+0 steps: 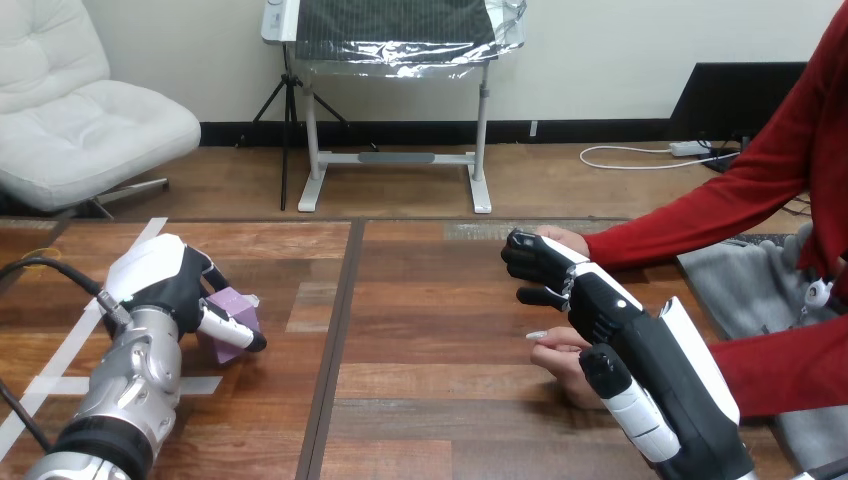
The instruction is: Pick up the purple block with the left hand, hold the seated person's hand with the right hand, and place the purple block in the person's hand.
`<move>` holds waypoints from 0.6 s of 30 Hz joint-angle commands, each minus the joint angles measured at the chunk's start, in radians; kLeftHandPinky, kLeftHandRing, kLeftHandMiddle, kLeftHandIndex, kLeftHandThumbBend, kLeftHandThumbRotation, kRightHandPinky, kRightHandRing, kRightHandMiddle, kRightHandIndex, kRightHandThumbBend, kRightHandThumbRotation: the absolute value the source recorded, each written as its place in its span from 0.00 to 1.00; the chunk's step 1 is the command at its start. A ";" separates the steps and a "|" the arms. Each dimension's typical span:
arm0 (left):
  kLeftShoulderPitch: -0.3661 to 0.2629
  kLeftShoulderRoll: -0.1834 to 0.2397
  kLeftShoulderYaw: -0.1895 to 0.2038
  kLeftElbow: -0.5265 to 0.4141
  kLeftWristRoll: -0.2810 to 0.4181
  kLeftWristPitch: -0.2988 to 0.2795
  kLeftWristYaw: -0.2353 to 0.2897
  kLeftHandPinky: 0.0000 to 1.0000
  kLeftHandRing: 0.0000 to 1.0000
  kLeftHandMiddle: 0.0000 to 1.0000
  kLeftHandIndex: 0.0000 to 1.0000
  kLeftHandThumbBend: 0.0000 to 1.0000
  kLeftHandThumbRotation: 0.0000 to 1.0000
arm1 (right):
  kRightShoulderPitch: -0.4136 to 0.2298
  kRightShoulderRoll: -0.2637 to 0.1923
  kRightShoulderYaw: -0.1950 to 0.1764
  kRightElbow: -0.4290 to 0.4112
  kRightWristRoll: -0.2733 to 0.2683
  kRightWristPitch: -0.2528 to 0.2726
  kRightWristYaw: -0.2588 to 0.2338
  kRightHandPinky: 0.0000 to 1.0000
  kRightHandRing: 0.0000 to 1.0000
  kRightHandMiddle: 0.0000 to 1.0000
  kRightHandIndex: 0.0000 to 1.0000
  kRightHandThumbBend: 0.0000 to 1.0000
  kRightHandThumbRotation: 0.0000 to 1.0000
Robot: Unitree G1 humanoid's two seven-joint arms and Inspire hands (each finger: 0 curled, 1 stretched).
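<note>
L hand (pixel 160 278) sits at the table's (pixel 430 300) left side, arm coming up from the bottom-left corner, white shell on top. Its fingers are curled round the block (pixel 236 304). One finger (pixel 228 330) crosses the block's near face and the rest wrap over its far-left edge. Block is purple and pressed against the hand on the side toward table centre. It looks to be sitting on the wood, not raised, tho the contact underneath is hard to see. White tape strips (pixel 55 385) lie on the wood near the L forearm.

R hand (pixel 640 345) is well apart from the block, across the table on the right, arm in from the bottom-right corner. It grips nothing. Person's lower hand (pixel 560 358) lies under it, poking out on its left w/ fingertips toward centre, low over the table. Person's upper hand (pixel 566 239) shows just past the R hand's far end, red sleeve running off to the right. Touching or not, can't tell.
</note>
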 commanded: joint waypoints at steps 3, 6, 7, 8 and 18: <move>-0.055 0.014 0.005 -0.012 0.011 -0.027 0.043 0.29 0.38 0.45 0.46 0.72 0.00 | -0.048 0.003 -0.013 -0.048 0.009 -0.016 -0.005 0.81 0.87 0.87 0.87 0.82 1.00; -0.056 0.015 0.002 -0.013 0.014 -0.023 0.042 0.29 0.38 0.45 0.46 0.72 0.00 | -0.047 0.004 -0.012 -0.050 0.015 -0.012 -0.003 0.81 0.87 0.87 0.87 0.82 1.00; -0.057 0.016 0.002 -0.013 0.015 -0.022 0.041 0.30 0.38 0.45 0.46 0.72 0.00 | -0.046 0.004 -0.011 -0.050 0.017 -0.011 -0.002 0.81 0.87 0.87 0.87 0.82 1.00; -0.058 0.016 0.000 -0.014 0.017 -0.019 0.040 0.30 0.38 0.45 0.46 0.73 0.00 | -0.046 0.004 -0.011 -0.050 0.018 -0.010 -0.002 0.81 0.87 0.87 0.87 0.82 1.00; -0.059 0.017 0.000 -0.026 0.022 -0.005 0.043 0.29 0.38 0.45 0.46 0.75 0.00 | -0.046 0.003 -0.013 -0.051 0.014 -0.005 -0.004 0.82 0.87 0.87 0.87 0.83 1.00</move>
